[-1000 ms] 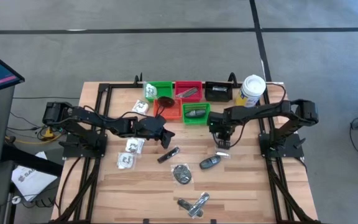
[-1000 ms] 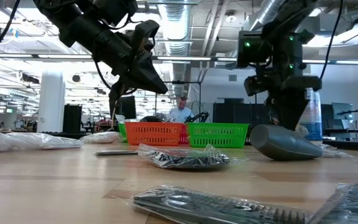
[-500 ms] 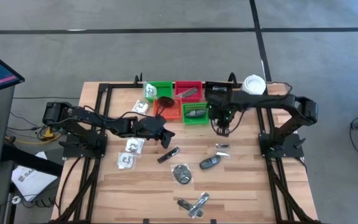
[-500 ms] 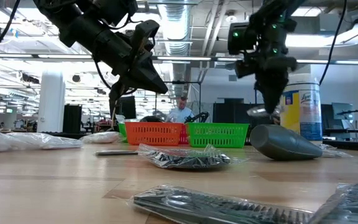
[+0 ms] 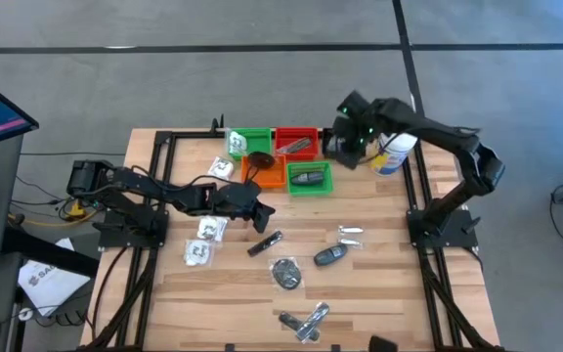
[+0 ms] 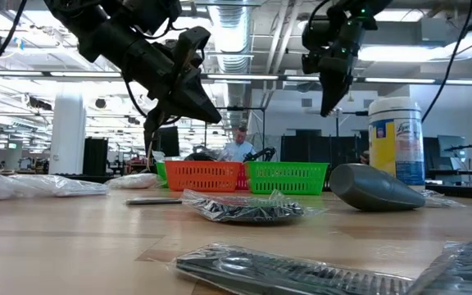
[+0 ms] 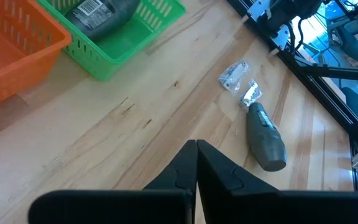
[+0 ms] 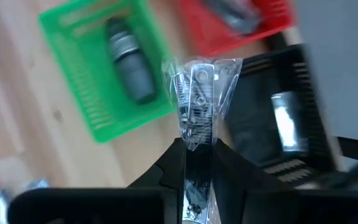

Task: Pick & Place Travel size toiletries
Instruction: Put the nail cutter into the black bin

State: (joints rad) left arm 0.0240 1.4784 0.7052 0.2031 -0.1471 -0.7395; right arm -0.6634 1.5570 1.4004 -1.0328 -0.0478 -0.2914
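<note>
Transport step in hand — right tool (image 8: pixel 196 163), clamped on a silvery clear-wrapped sachet (image 8: pixel 196 102), hovers upper right over the black tray (image 8: pixel 272 127); next, seemingly, lower and release — left tool (image 7: pixel 196 163) shut, empty.

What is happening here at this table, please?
The right gripper holds a clear packet with a silvery item in the air, above the trays near the black tray. The left gripper is shut and empty, over the table's left middle. A dark grey item already lies in the green tray, and several more toiletries are spread on the table.
</note>
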